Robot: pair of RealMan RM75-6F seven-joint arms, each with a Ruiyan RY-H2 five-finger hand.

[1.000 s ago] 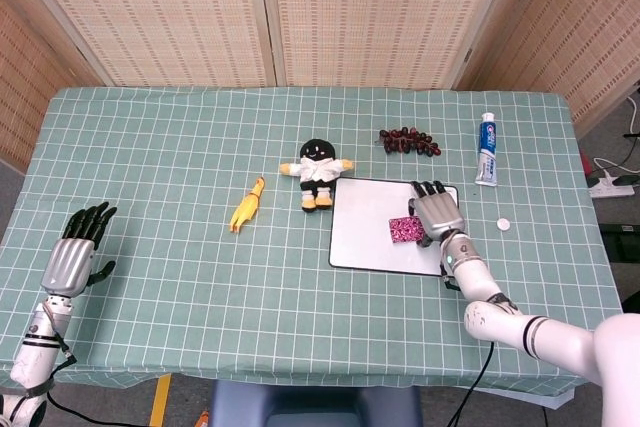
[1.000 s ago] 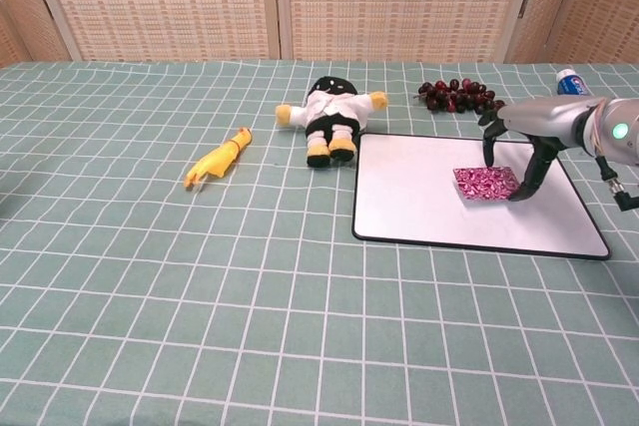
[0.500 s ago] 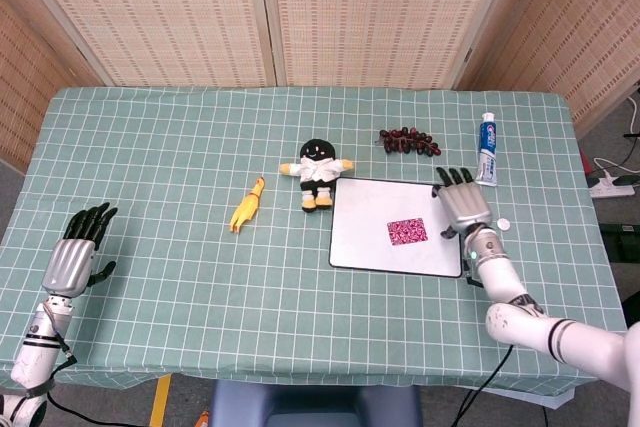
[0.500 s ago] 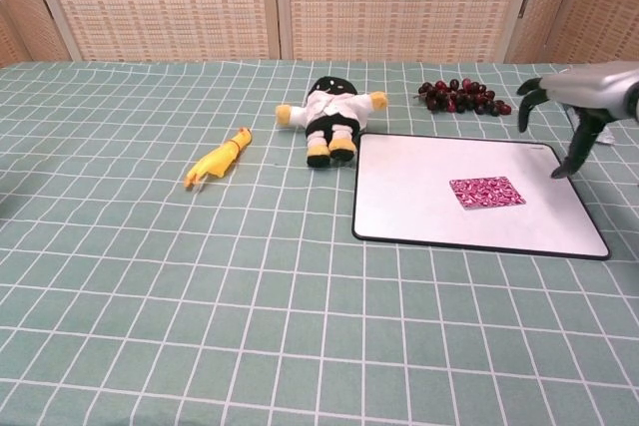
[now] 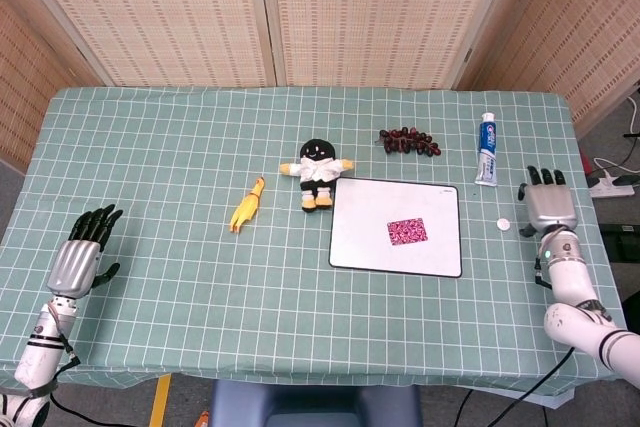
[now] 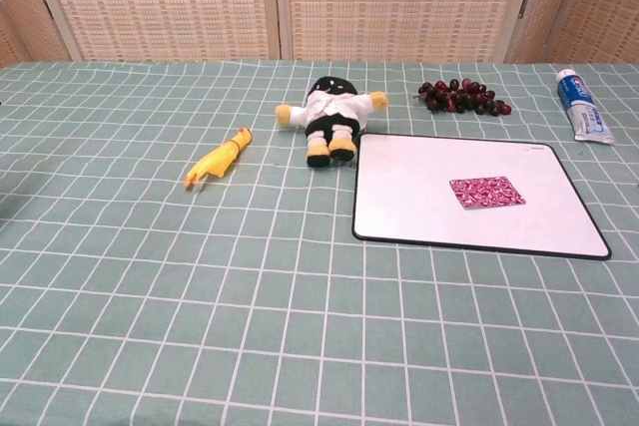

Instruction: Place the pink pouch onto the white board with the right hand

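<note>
A pink pouch (image 5: 407,231) lies flat on the white board (image 5: 360,247), slightly right of the board's centre, in the middle right of the head view; nothing touches it. The right hand (image 5: 545,212) is moving above the table at the right edge of the frame, well apart from the board, fingers extended and a little spread, holding nothing. A small white disc (image 5: 504,224) sits on the bench (image 5: 180,137) between that hand and the board. At the lower left of the frame, the left hand (image 5: 82,254) is held just above the green checked cloth with fingers loosely apart, also empty. Neither hand appears in the chest view. Just beyond the board's upper-left corner lies a plush doll (image 5: 317,173) in white clothes, with a yellow rubber chicken (image 5: 247,205) to its left. A bunch of dark grapes (image 5: 407,141) and a toothpaste tube (image 5: 487,150) lie above the board, towards the upper right.
</note>
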